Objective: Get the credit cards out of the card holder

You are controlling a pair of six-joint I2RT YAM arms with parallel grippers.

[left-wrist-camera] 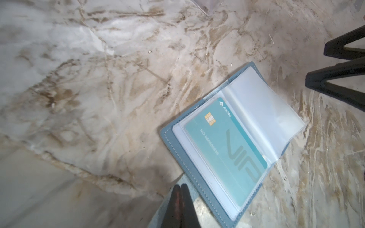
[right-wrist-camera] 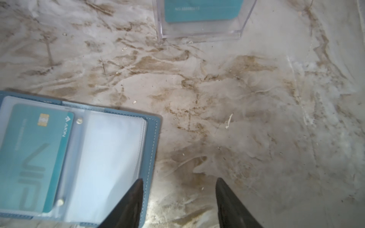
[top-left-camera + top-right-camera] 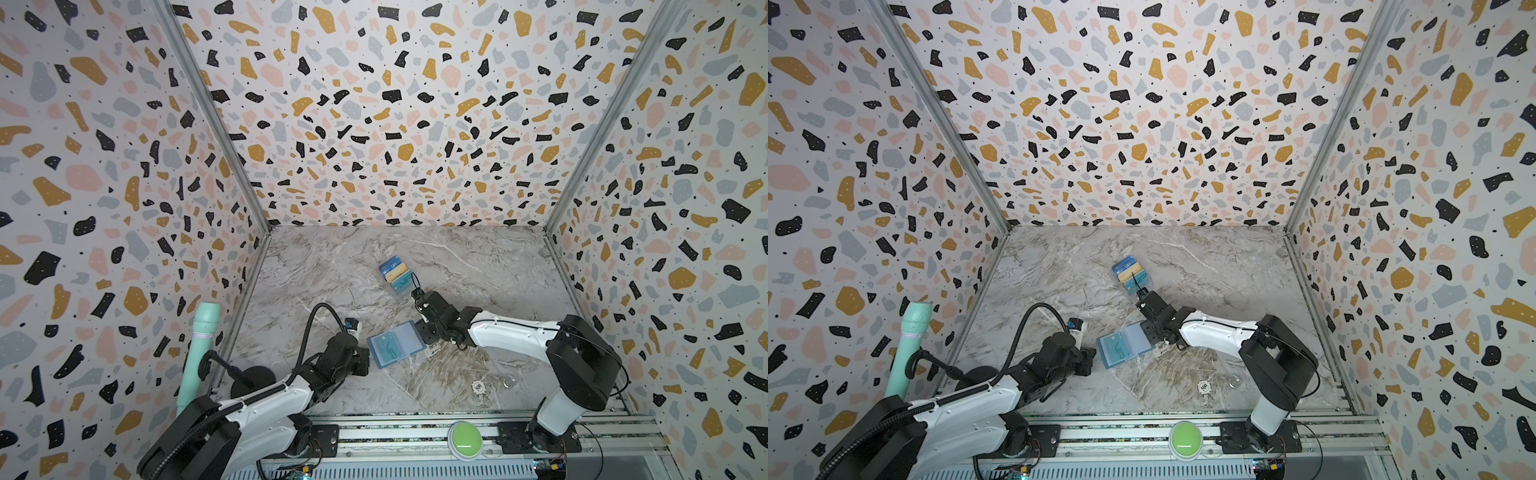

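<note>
Left wrist view: card holder is seen lying open and flat on the worktop, mid-front between both arms. One teal card is left in a clear sleeve. The facing sleeve page looks empty.

Left end effector is fully closed at the holder's cover edge. Whether the strap tab is pinched or pressed cannot be told. Right end effector is parted, nothing held, with one fingertip over the empty page side and the other over bare worktop.

Handling, as judged:
- Card: thin, stiff, light and slick. A narrow pinch on whichever short edge sits at the sleeve mouth is advised. The mouth side cannot be confirmed.
- Sleeves: floppy and likely clingy.
- Holder: light and expected to slide unless pinned.

Around:
- Clear acrylic stand sits behind the holder, well apart, with three cards stacked in it.
- Small round token and ring-like bit lie nearer the front.
- The pull path looks unobstructed. Only the loose sleeve pages are likely to get in the way.
</note>
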